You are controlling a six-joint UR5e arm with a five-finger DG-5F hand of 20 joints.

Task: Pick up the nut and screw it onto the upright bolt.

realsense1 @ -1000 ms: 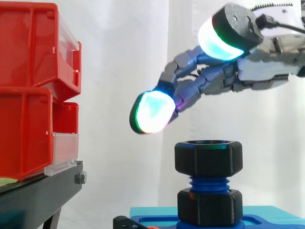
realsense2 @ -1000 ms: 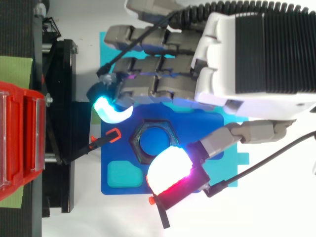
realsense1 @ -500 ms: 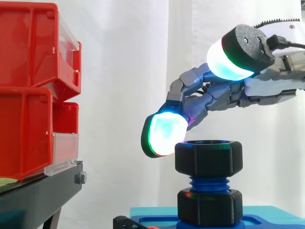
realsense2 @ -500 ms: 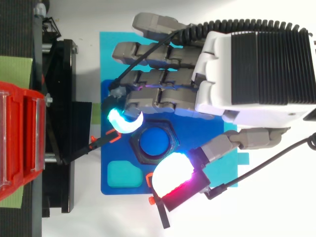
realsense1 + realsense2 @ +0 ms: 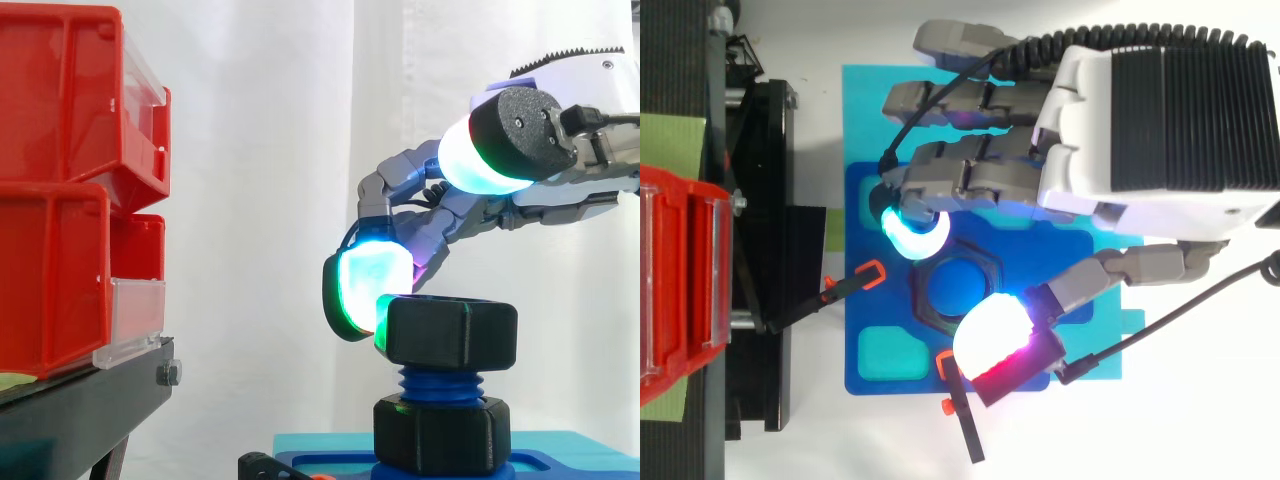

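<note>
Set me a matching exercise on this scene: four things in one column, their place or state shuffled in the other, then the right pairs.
Things:
1. nut
2. bolt
3. red bins
4. hand

Place or state:
A. stacked at the left on the black stand
B. comes in from the side view's right edge, one glowing pad against the nut's side
C. blue, upright, thread showing
D. black, six-sided, sitting on top of the thread

Pairs: 1-D, 2-C, 3-A, 4-B
</note>
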